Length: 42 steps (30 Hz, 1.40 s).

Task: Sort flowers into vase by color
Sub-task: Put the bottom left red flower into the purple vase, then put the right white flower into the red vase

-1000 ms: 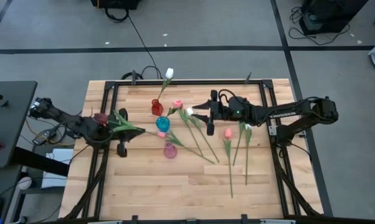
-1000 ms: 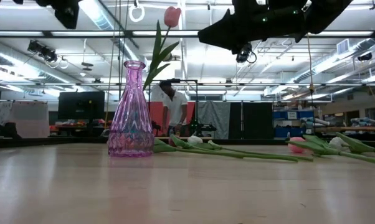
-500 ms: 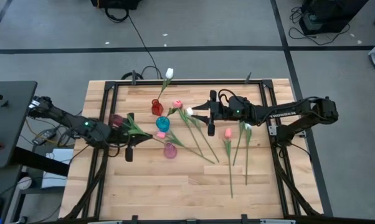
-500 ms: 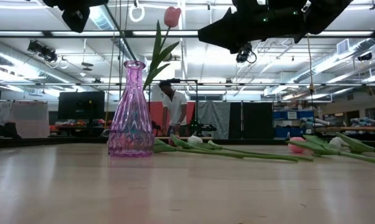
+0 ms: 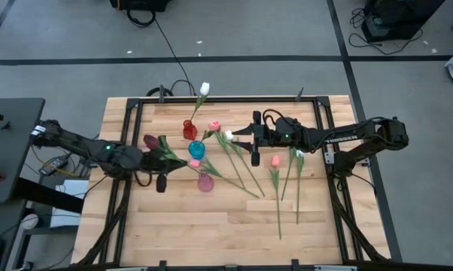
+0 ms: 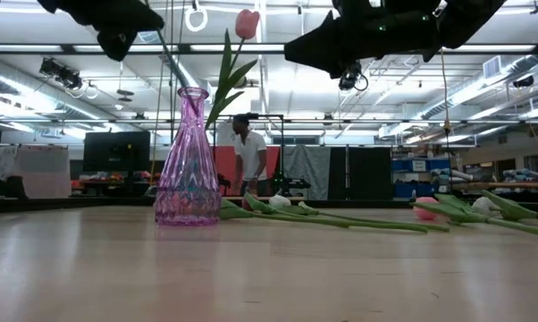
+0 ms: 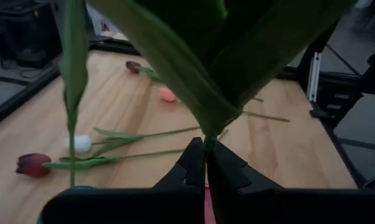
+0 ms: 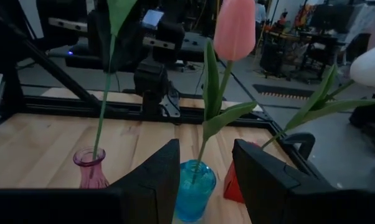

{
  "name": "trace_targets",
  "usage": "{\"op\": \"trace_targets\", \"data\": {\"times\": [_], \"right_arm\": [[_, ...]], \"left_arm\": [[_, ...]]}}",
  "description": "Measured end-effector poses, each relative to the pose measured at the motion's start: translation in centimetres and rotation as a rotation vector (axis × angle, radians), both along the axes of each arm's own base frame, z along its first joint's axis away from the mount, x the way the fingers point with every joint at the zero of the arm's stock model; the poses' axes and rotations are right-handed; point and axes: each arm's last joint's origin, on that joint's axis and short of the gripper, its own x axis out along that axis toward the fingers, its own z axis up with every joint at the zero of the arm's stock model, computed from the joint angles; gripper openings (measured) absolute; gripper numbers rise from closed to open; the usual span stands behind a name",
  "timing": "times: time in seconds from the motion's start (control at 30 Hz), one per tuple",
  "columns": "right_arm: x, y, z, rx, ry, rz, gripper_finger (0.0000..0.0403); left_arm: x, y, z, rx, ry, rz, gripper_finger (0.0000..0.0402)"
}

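My left gripper [image 5: 166, 167] is above the table's left half, shut on a dark maroon tulip [image 5: 150, 141]. This tulip's stem [image 8: 100, 118] runs down to the mouth of the pink vase [image 5: 205, 181]. Whether its tip is inside, I cannot tell. My right gripper [image 5: 246, 143] hangs open near the blue vase [image 5: 196, 149] and touches nothing. The blue vase holds a pink tulip [image 8: 235, 28]. The red vase [image 5: 190, 130] holds a white one [image 5: 205, 89]. Several more tulips [image 5: 275, 160] lie flat on the table's right half. My left gripper pinches the maroon tulip's stem [image 7: 206, 144] between its two fingers, just below where the leaves [image 7: 194, 74] branch off. The fingers come from the table's left and lie across the stem. The tulip is lifted clear and tilted, its head leaning toward the table's left.
The three vases stand close together left of the table's middle. Loose tulips, among them a white one [image 7: 81, 144] and a maroon one [image 7: 33, 165], lie between the vases and the right edge. The near half of the table [image 5: 211, 233] is mostly bare wood. A person [image 6: 248, 156] stands beyond the far edge.
My left gripper has carried the maroon tulip from the table's left edge toward the pink vase, staying shut. The tulip's head and leaves have moved rightward with it. My right arm has kept still.
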Motion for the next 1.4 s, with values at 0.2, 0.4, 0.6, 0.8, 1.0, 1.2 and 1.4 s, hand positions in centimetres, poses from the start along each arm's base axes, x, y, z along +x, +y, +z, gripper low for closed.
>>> {"op": "trace_targets", "data": {"times": [0.2,0.4,0.6,0.8,1.0,1.2,1.4], "right_arm": [[-0.1,0.0,-0.7,0.05,0.063,-0.017,0.016],[-0.1,0.0,-0.8,0.066,0.08,-0.054,0.016],[-0.2,-0.1,-1.0,0.092,0.091,-0.085,0.016],[-0.4,0.0,-1.8,0.147,0.174,-0.142,0.016],[-0.2,2.1,-3.1,0.208,0.258,-0.189,0.016],[1.0,4.0,-6.7,0.231,0.382,-0.225,0.016],[0.7,4.5,-9.5,0.337,0.58,-0.302,0.016]], "left_arm": [[1.9,0.7,-1.2,-0.029,0.069,-0.045,0.0007],[3.7,1.0,-2.5,-0.03,0.131,-0.119,0.0011],[4.4,0.9,-3.6,0.0,0.197,-0.133,0.0054],[4.2,0.8,-3.5,0.055,0.245,-0.185,0.0127],[3.4,0.7,-2.6,0.061,0.295,-0.195,0.0158],[1.8,0.1,-3.0,0.109,0.285,-0.139,0.0156],[-0.3,-0.3,-3.2,0.078,0.255,-0.121,0.0156]]}}
